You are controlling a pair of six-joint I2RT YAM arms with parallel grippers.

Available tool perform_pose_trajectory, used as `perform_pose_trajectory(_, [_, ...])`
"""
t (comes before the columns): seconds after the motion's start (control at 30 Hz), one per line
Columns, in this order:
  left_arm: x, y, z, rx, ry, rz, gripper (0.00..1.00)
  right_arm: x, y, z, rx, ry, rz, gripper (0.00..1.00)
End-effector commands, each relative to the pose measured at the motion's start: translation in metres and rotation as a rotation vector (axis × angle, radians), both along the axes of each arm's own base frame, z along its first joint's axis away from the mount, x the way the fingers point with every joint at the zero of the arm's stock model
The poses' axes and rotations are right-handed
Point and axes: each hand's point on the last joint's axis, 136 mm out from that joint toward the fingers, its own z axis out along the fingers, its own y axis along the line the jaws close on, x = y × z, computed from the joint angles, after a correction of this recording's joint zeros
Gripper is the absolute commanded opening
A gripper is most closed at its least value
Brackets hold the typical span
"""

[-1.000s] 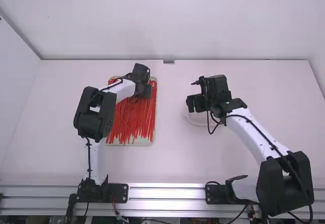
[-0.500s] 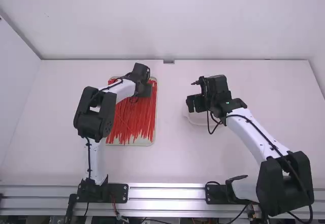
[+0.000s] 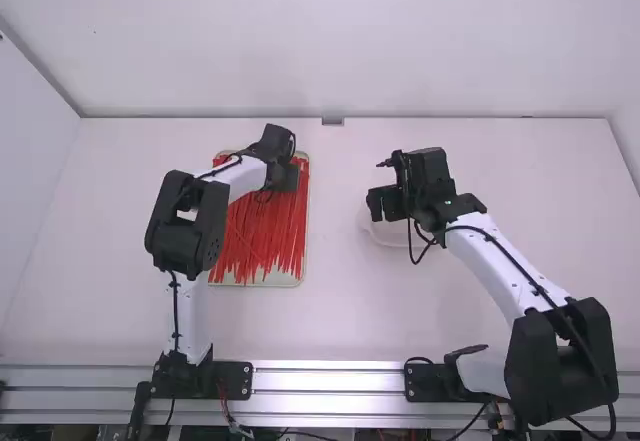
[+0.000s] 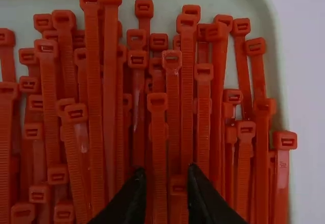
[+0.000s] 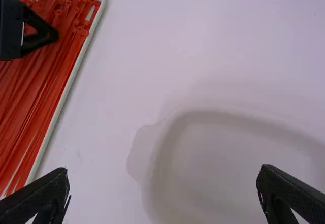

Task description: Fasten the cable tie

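Note:
A thick pile of red cable ties point(image 3: 262, 236) lies lengthwise in a pale tray point(image 3: 303, 251) left of the middle. My left gripper point(image 3: 283, 176) is down at the pile's far end. In the left wrist view its fingertips point(image 4: 195, 188) stand close together on the red cable ties point(image 4: 167, 112), with one or two strands lying loose in the narrow gap of the left gripper point(image 4: 165, 193). My right gripper point(image 3: 385, 204) hangs open over the table to the right, with nothing between its fingers point(image 5: 48, 191).
A shallow white dish point(image 3: 378, 233) sits on the table just under the right gripper and appears again as the white dish point(image 5: 228, 163) in the right wrist view. The tray rim point(image 5: 76, 76) lies to its left. The table's back wall runs behind both arms.

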Motion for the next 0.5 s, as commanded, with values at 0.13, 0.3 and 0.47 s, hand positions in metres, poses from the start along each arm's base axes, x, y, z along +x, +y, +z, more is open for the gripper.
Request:
perform_pose_trajectory(0.13, [-0.0021,-0.0037,0.0041,0.004,-0.005,-0.005,0.2,0.0064,0.0024,0.0071,0.002,-0.016,0.0,0.98])
perform_pose_trajectory(0.3, [-0.0037,-0.0026,0.0031,0.007,0.003,-0.004,0.19,0.0047,0.0019,0.0057,-0.002,-0.007,0.001,0.98])
perform_pose_trajectory(0.47, [-0.0035,-0.0026,0.0039,0.007,0.001,-0.004,0.14,0.0037,0.0016,0.0048,-0.004,-0.002,0.001,0.99])
